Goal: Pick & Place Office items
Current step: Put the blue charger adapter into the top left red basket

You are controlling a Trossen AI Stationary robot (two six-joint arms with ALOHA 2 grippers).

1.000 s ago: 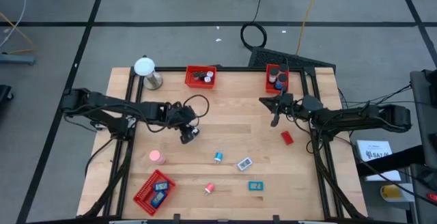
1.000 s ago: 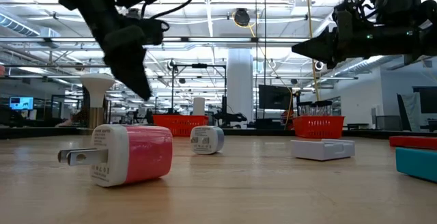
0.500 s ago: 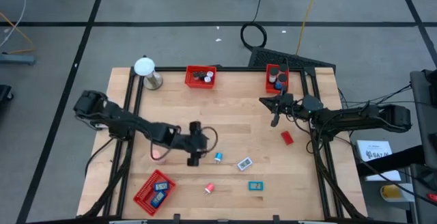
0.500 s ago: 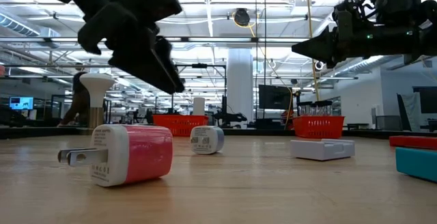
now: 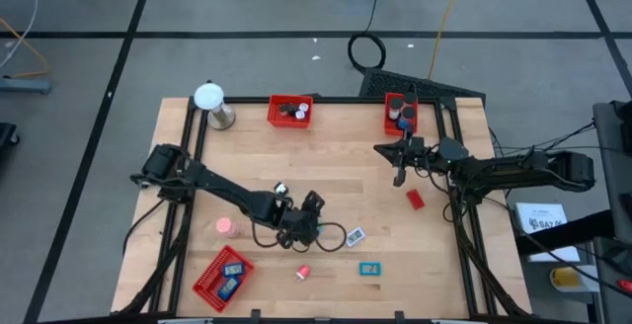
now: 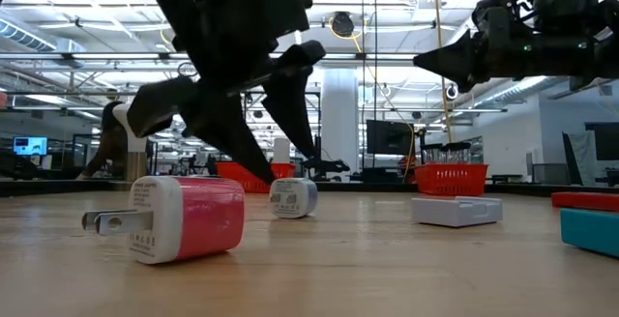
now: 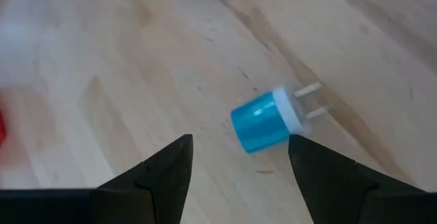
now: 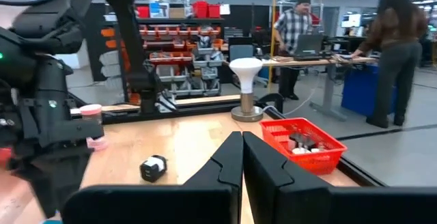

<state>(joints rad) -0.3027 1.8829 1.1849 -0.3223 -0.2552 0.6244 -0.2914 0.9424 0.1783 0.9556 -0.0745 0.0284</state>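
Note:
My left gripper [image 7: 239, 166] is open and hangs over a small blue plug [image 7: 263, 123] that lies on its side on the wood, white face and two prongs pointing away; the fingers stand on either side of it without touching. In the high view this gripper [image 5: 306, 220] covers the plug. From table height its two fingers [image 6: 288, 172] spread downward. My right gripper [image 5: 398, 172] is shut and waits in the air near the far right, beside a red flat piece [image 5: 415, 200]. Other items lie loose: pink bottle [image 5: 227, 227], white flat piece [image 5: 354, 236], small red plug [image 5: 303, 272], teal piece [image 5: 369, 270].
Red mesh trays stand at the far edge [image 5: 290, 111], the far right [image 5: 400, 114] and the near left [image 5: 222, 275], each with items inside. A white ball on a silver stand [image 5: 210, 102] sits at the far left corner. People stand in the room beyond [image 8: 392, 53].
My left arm has swung from the table's left middle toward the near edge and the right, stretching out and coming down over the blue plug. The loose items have stayed where they were.

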